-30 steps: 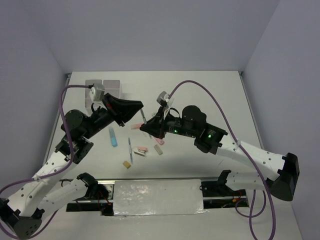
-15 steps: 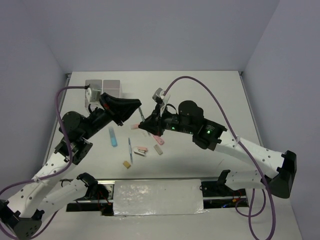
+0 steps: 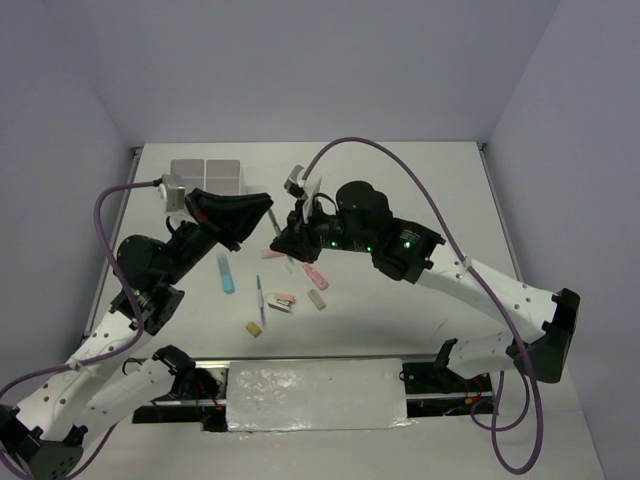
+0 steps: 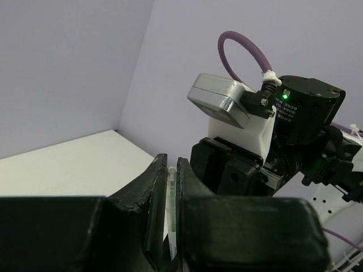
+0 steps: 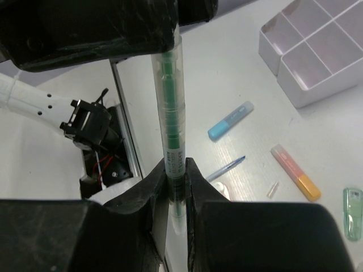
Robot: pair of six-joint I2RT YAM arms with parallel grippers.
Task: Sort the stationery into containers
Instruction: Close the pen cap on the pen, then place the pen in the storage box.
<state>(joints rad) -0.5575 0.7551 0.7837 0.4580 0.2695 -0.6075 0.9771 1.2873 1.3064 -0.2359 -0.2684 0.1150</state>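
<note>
A green highlighter [image 5: 170, 102] with a clear barrel hangs in the air between both grippers. My right gripper [image 5: 176, 164] is shut on its lower part, and my left gripper [image 4: 169, 164] is shut on its other end [image 4: 171, 209]. In the top view the left gripper [image 3: 266, 203] and right gripper [image 3: 283, 238] meet tip to tip above the table's middle, just right of the white divided container [image 3: 207, 172], whose compartments [image 5: 317, 51] look empty. On the table lie a blue highlighter [image 3: 226, 272], a thin blue pen [image 3: 260, 300] and a pink-orange highlighter [image 5: 295, 171].
Small pieces lie near the table's middle: a pink eraser [image 3: 284, 299], a tan block [image 3: 254, 329] and a grey piece [image 3: 317, 299]. A green translucent item [image 5: 351, 205] shows at the right wrist view's edge. Purple cables arch over both arms.
Both grippers have moved together to the left and farther back, toward the container, keeping the green highlighter between them. The items on the table have not moved.
</note>
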